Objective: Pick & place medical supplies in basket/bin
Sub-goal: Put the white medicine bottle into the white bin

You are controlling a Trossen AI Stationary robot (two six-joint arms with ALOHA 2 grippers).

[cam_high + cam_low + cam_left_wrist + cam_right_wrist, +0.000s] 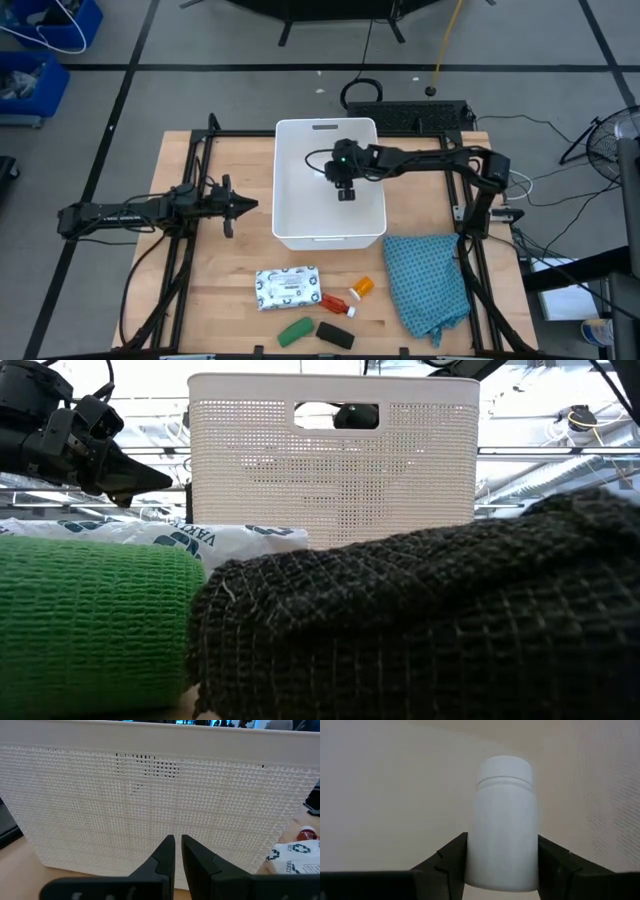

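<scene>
Wood table w/ white tub at frame center. Right gripper inside tub, pinching white bottle by its sides, long axis along the fingers, cap end outward. Left gripper at center-left, fingers nrly together, nothing held.

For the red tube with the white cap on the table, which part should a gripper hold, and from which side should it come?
Probably the red body of the red tube, mid-length, from straight above. It lies flat on the table, so the fingers should close across its narrow width. The orange vial and black roll lie nearby, leaving limited clearance.
</scene>
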